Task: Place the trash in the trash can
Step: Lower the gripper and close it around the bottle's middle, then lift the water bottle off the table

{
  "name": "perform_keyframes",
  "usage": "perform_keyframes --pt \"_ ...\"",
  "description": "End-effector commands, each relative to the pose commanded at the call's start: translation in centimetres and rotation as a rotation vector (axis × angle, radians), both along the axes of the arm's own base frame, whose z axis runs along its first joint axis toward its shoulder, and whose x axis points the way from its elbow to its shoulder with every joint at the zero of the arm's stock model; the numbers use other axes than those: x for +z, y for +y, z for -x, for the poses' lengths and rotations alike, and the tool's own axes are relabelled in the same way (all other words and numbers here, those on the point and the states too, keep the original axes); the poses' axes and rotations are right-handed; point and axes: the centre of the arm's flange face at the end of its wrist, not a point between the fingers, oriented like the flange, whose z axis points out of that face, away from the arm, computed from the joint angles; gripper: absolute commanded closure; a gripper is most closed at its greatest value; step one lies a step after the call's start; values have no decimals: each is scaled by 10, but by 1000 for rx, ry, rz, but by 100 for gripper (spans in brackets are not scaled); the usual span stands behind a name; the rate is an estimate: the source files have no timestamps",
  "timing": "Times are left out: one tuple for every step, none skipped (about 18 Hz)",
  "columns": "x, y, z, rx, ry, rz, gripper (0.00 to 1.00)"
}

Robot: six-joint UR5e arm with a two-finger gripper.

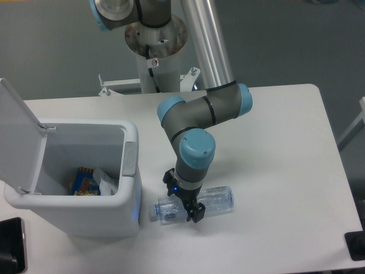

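From my seat I see the crushed clear plastic bottle with the bluish label (pixel 191 206) lying on its side on the white table (pixel 274 171), just beside the front right corner of the white rectangular plastic trash can (pixel 74 177). Its cap end points toward the can and its base points away to the right.

The arm's black two-finger gripper (pixel 189 210) is down over the middle of the bottle, angled across it. One dark finger (pixel 195 214) shows on the near side of the bottle, against its wall; the other shows on the far side, but I cannot tell whether the jaws have closed on the bottle or merely straddle it. A small blue light glows on the gripper body. The bottle rests on the table.

The can stands with its flat white lid (pixel 17 134) swung up and back on the left, the grey front latch (pixel 130 158) facing the arm. Inside I make out a blue-and-orange printed packet (pixel 84 184) and, touching it on the right, a crumpled white wrapper (pixel 107 182). A black object (pixel 11 245) sits at the table's near left corner.
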Motion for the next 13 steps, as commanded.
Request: perform_keyframes --pt "2 1 0 0 2 -2 8" --pt "2 0 0 3 2 -2 12" --pt "3 0 0 3 3 -3 17" --pt "4 0 0 5 4 -4 19" --pt "7 0 0 5 8 -8 22" --pt "8 0 0 5 9 -10 25" --pt "8 1 1 5 10 -11 27" --pt "9 1 1 5 11 -12 27" --pt "9 1 1 5 12 -13 28" --pt "10 1 1 3 14 -14 28" --pt "11 1 2 5 14 -15 28" --pt "13 1 1 6 16 -17 28" --pt "15 1 2 8 17 -18 28"
